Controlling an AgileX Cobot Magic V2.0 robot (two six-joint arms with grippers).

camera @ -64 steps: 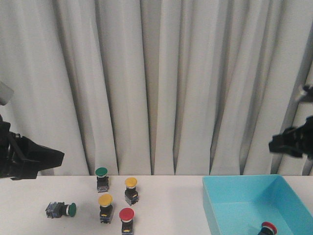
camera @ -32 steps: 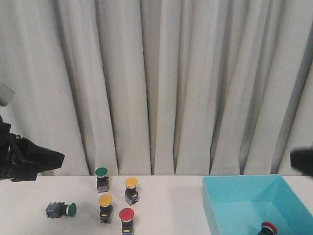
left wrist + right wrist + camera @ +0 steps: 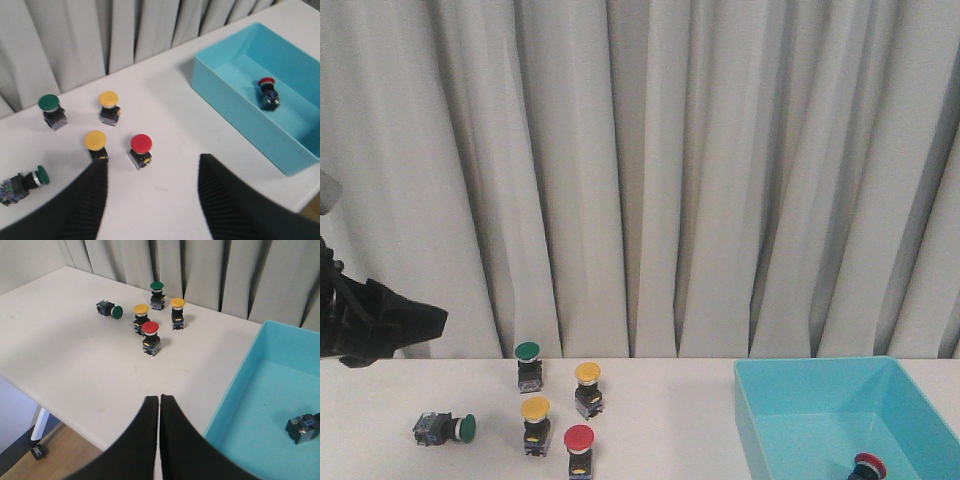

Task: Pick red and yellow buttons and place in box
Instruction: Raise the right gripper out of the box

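Red-capped push-button (image 3: 140,143) stands on the white counter (image 3: 165,165) to the right of the left claw (image 3: 150,200), spread wide and empty, poised to descend; right claw (image 3: 159,435) pinched closed, empty.

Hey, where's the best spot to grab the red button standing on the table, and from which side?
Probably from straight above, closing on the blocky dark body just under the domed cap of the red button. It stands upright with its cap up, and the open left gripper hangs off to its left. The nearest yellow button stands apart, leaving room for the fingers.
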